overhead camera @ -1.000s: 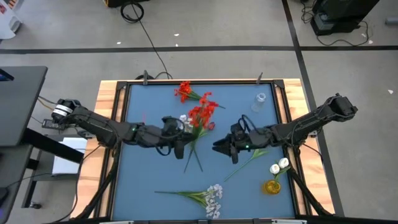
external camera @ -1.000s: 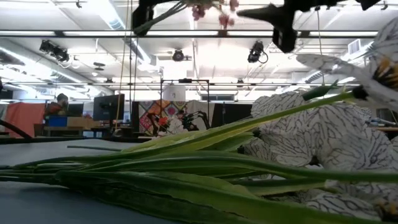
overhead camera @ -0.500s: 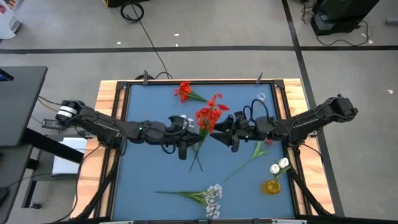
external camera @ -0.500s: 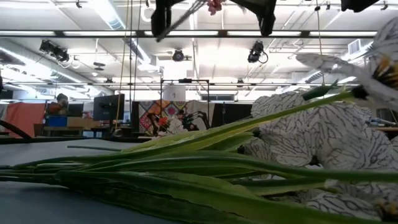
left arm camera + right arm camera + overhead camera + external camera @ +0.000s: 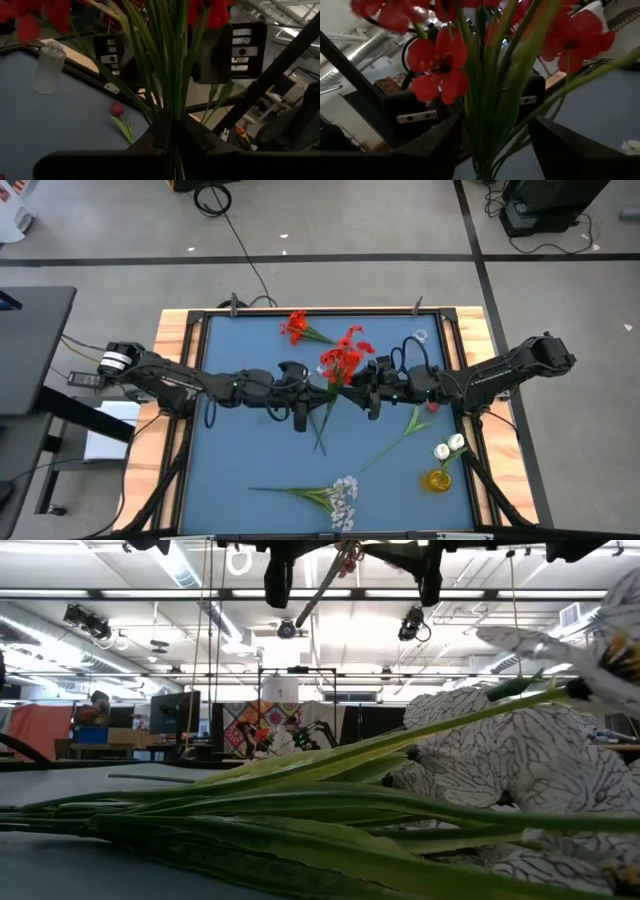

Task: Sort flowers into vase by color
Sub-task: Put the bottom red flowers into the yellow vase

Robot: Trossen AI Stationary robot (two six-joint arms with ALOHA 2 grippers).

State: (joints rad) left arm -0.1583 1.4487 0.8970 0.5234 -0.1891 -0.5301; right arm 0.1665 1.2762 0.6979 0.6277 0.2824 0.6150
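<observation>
From above, both dark arms meet over the middle of the blue-topped table (image 5: pixel 230 470). The left gripper (image 5: pixel 312 392) is clenched on the green stems of a bunch of bright red artificial flowers (image 5: pixel 342 357), whose blooms point toward 1 o'clock and stems trail toward 7 o'clock. The right gripper (image 5: pixel 352 387) sits just beside it on the 3 o'clock side, fingers spread wide on either side of the stems. A second red spray (image 5: pixel 296 327) lies at the table's 12 o'clock edge. A small clear glass vase (image 5: pixel 417 341) stands toward 2 o'clock. A long green stem with a dark red bud (image 5: pixel 408 425) lies toward 4 o'clock, with white buds in a small amber vase (image 5: pixel 444 463) at 5 o'clock. A spray of tiny white blossoms (image 5: pixel 340 498) lies at 6 o'clock.

At table height, the white blossoms (image 5: pixel 500 780) and green leaves fill the foreground; the grippers hang at the top edge.

From the left wrist, the stems (image 5: pixel 172 75) rise out of the closed fingers, between the right gripper's two parted fingers (image 5: pixel 242 50); the clear vase (image 5: pixel 48 67) and dark red bud (image 5: pixel 117 109) are on the table beyond.

From the right wrist, the red blooms (image 5: pixel 440 67) and stems stand between its separated fingers (image 5: pixel 570 150).
</observation>
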